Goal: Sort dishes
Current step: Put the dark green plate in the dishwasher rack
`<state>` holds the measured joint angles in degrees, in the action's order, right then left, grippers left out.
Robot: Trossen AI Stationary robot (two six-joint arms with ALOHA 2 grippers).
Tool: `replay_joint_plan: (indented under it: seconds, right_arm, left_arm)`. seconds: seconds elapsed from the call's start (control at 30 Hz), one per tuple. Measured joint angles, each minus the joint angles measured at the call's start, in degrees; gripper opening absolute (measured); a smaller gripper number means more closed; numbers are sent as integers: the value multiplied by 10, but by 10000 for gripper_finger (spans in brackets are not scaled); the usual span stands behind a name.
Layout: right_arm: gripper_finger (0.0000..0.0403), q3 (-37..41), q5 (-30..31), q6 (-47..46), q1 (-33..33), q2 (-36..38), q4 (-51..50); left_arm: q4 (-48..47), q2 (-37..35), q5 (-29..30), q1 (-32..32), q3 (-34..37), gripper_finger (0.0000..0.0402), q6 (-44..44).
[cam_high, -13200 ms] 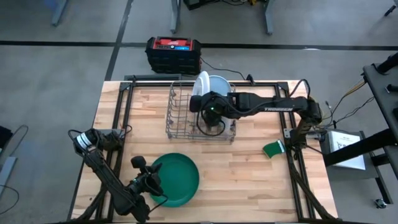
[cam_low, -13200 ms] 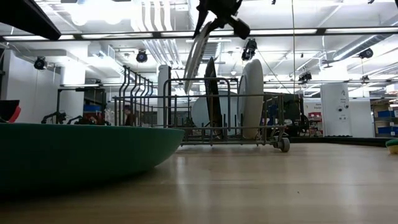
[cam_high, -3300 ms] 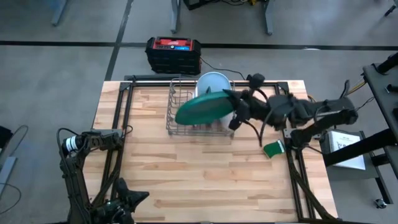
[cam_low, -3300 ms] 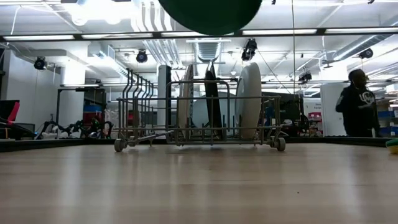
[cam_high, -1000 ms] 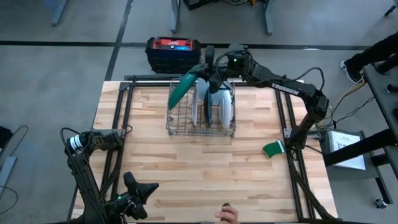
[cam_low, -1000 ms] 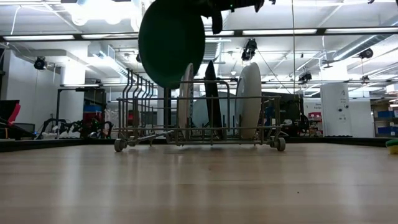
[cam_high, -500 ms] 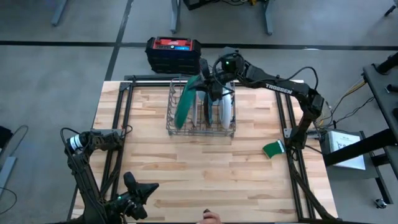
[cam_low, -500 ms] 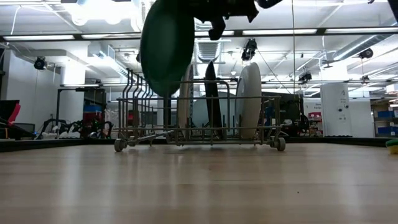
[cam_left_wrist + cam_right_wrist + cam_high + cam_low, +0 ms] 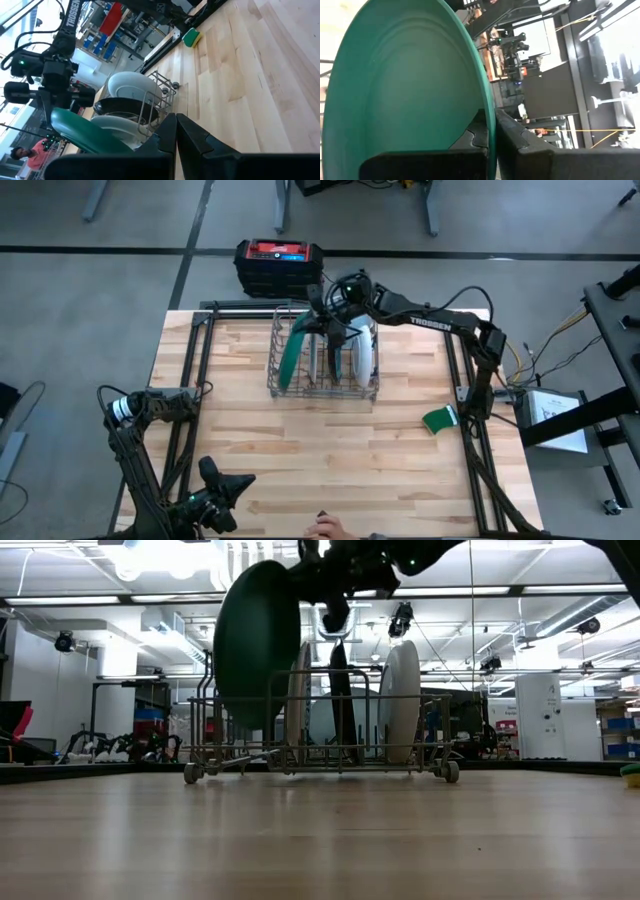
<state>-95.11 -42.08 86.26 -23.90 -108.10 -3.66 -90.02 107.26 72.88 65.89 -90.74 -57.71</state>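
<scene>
The large dark green plate [image 9: 292,350] stands on edge at the left end of the grey wire rack [image 9: 372,392], its lower part down among the wires [image 9: 250,705]. My right gripper [image 9: 326,321] is shut on its upper rim, above the rack. A white plate [image 9: 316,356], a dark teal one [image 9: 336,360] and a pale one [image 9: 363,356] stand on edge in the rack's slots. My left gripper [image 9: 228,486] waits shut near the table's near left corner, touching nothing. My right gripper pinches the green plate's rim [image 9: 488,100] between its two fingers, one finger on the hollow face and one on the back. The fingers come from the table's far right, slanting down. The plate hangs on edge, slightly tilted, its lower part inside the rack; whether it rests there, I cannot tell.
A red and black box [image 9: 279,265] sits on the floor beyond the table's far edge. A green sponge [image 9: 438,420] lies at the table's right side. A person's hand [image 9: 322,530] shows at the near edge. Bare wood lies between the rack and the near edge.
My right gripper has gone down and toward the table's left and near edges with the green plate. The plate has turned from a slant to nearly upright, and its lower part has sunk into the rack's left end.
</scene>
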Motion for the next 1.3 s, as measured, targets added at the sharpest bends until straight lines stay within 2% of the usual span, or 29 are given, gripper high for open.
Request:
replay_joint_plan:
  seconds: [0.47, 0.7, 1.07, 1.3]
  right_arm:
    - [0, -1, 7, 1, -2, -31, 21]
    - [1, -1, 31, -1, -2, -31, 11]
    - [51, 0, 32, -5, -1, -32, 8]
    - [68, 0, 32, -5, -1, -32, 9]
  left_arm:
    - [0, 0, 0, 0, 0, 0, 0]
    - [0, 0, 0, 0, 0, 0, 0]
    - [0, 0, -4, 0, 0, 0, 0]
    - [0, 0, -4, 0, 0, 0, 0]
